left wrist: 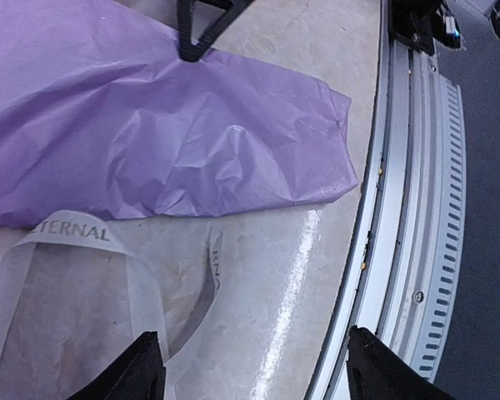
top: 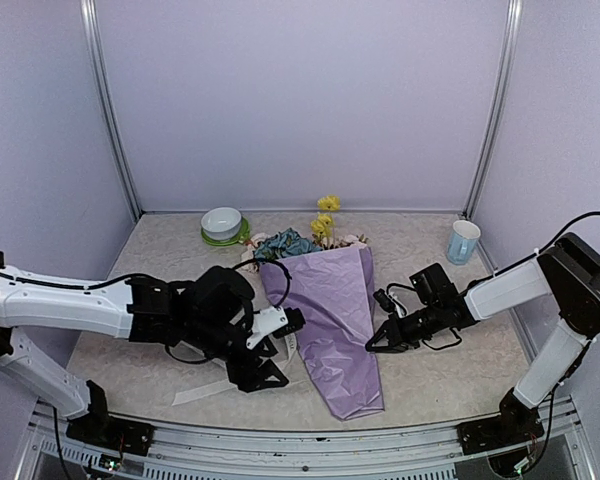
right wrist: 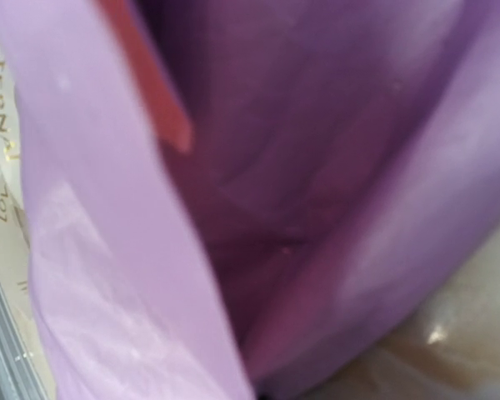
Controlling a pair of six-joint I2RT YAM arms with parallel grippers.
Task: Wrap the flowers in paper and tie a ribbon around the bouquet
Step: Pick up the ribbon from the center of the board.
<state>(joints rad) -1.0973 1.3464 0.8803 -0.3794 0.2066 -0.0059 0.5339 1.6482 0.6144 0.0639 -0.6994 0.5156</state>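
Observation:
The bouquet lies in the middle of the table, the lilac paper (top: 335, 320) rolled into a cone with its narrow end toward me. The flowers (top: 288, 243) show blue and yellow heads at the far, wide end. My left gripper (top: 283, 352) hovers open at the cone's left side, nothing between its fingers (left wrist: 137, 371). Under it the cream ribbon (left wrist: 73, 230) lies looped on the table beside the cone's narrow end (left wrist: 233, 158). My right gripper (top: 374, 344) is shut on the paper's right edge. Its wrist view is filled by blurred paper folds (right wrist: 133, 250), which hide the fingers.
A white bowl on a green plate (top: 222, 222) stands at the back, left of the flowers. A pale blue cup (top: 462, 241) stands at the back right. The metal rail (left wrist: 417, 250) of the table's near edge runs close to my left gripper.

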